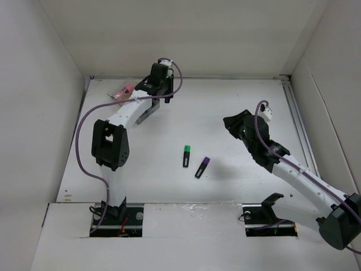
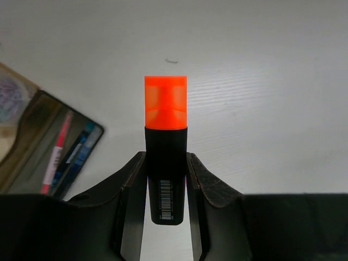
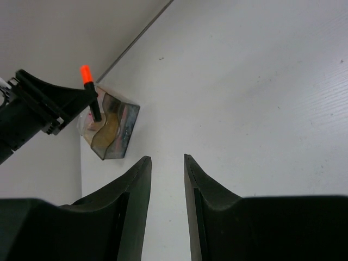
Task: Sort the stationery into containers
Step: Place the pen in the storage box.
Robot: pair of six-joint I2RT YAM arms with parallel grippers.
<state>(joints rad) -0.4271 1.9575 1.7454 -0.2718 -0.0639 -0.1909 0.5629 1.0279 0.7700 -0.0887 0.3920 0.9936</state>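
Orange-capped highlighter point(image 2: 166, 109) sits clamped in the left pincer point(image 2: 166, 160), long axis straight out between the fingers, above the counter point(image 2: 261, 81), with the clear box point(image 2: 70, 110) (two pens point(image 2: 56, 155) lie inside) near on that pincer's left; the right pincer point(image 3: 166, 159), parted and empty, hangs well away.
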